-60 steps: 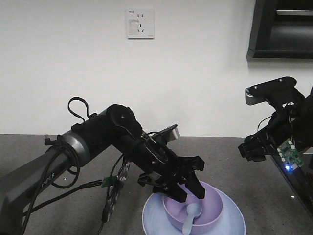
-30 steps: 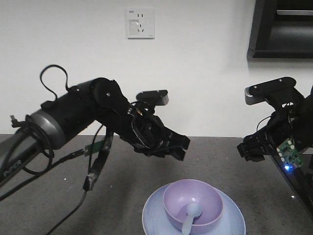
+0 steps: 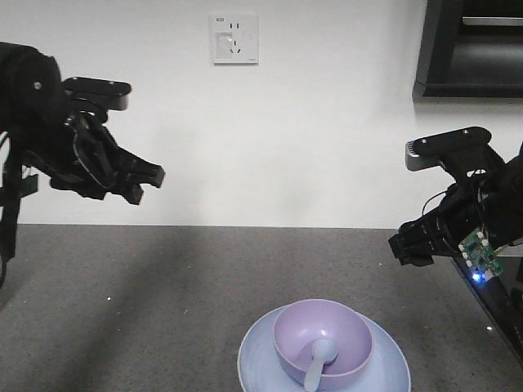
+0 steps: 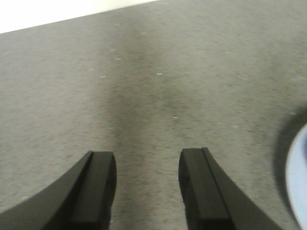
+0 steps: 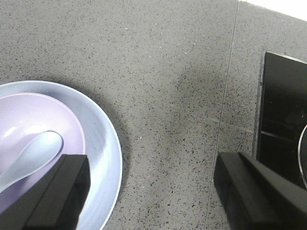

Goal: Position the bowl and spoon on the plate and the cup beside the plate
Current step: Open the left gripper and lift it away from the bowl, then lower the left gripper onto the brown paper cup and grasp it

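The lavender bowl (image 3: 323,331) sits on the pale blue plate (image 3: 384,366) at the counter's front. The light-blue spoon (image 3: 317,363) lies inside the bowl, scoop down. My left gripper (image 3: 147,184) hangs high at the far left, well away from the plate, open and empty. In the left wrist view its gripper (image 4: 146,165) shows only bare counter between the fingers, with the plate's edge (image 4: 300,182) at the right. My right gripper (image 3: 406,249) hovers right of the plate. In its wrist view that gripper (image 5: 151,167) is wide open beside the plate (image 5: 103,153), bowl (image 5: 29,115) and spoon (image 5: 33,153). The cup is out of view.
A black glass cooktop (image 5: 283,120) is set into the grey speckled counter (image 5: 158,72) to the right of the plate. A dark cabinet (image 3: 474,49) hangs at the upper right and a wall socket (image 3: 234,38) sits on the white wall.
My left arm has lifted away from the bowl and swung up and far to the left, empty. The spoon stays in the bowl. The right arm has hardly moved.
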